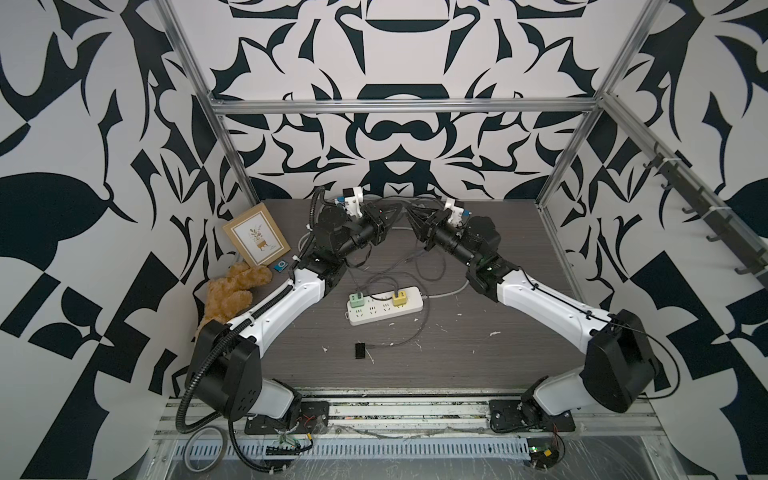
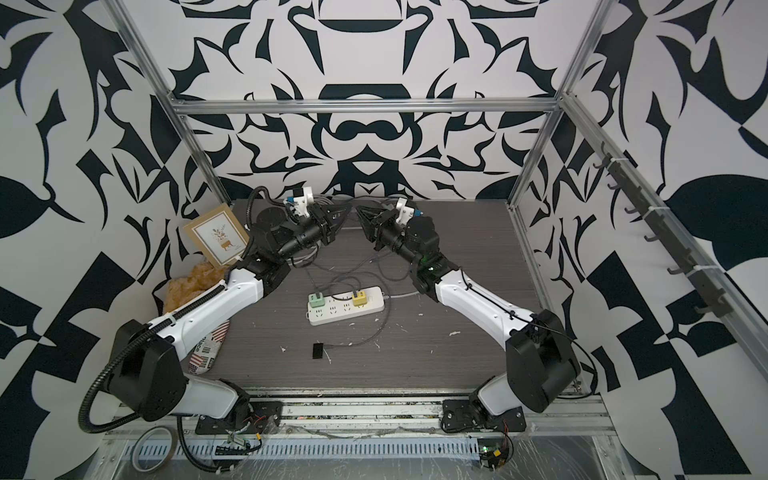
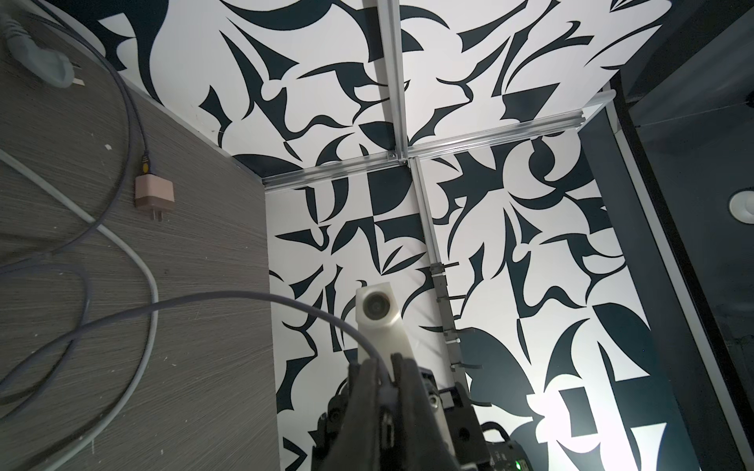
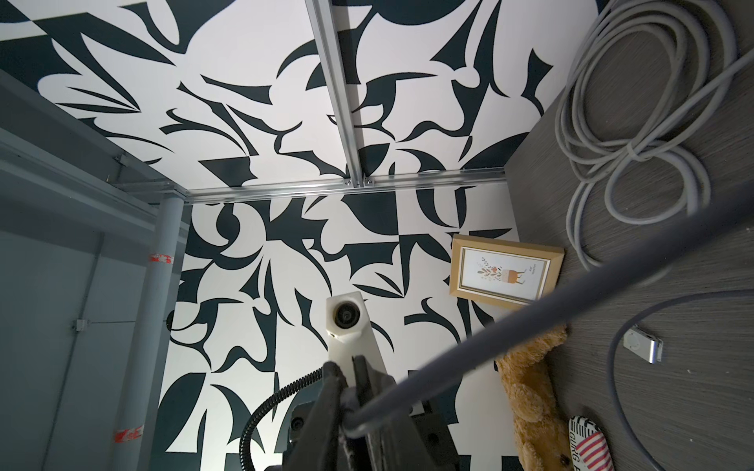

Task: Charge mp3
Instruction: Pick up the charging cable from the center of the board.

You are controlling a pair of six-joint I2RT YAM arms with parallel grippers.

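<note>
The left gripper [image 3: 385,363] is nearly closed, pinching a thin grey charging cable [image 3: 245,297]. The right gripper [image 4: 347,365] has its jaws drawn narrow around a stretch of the same kind of cable but does not grip it yet. Both hang raised at the back of the table, facing each other.

The tiny bright-blue square mp3 [image 1: 280,267] lies well apart from them, near the wooden picture frame [image 1: 256,237] and the brown teddy bear [image 1: 232,291].

With both grippers at the cable, nothing is free to brace the light player, so a pushed plug would likely skid it away. Pulling the cable taut could also tug a charger cube from the white power strip [image 1: 384,305] or snag the loose loops.
</note>
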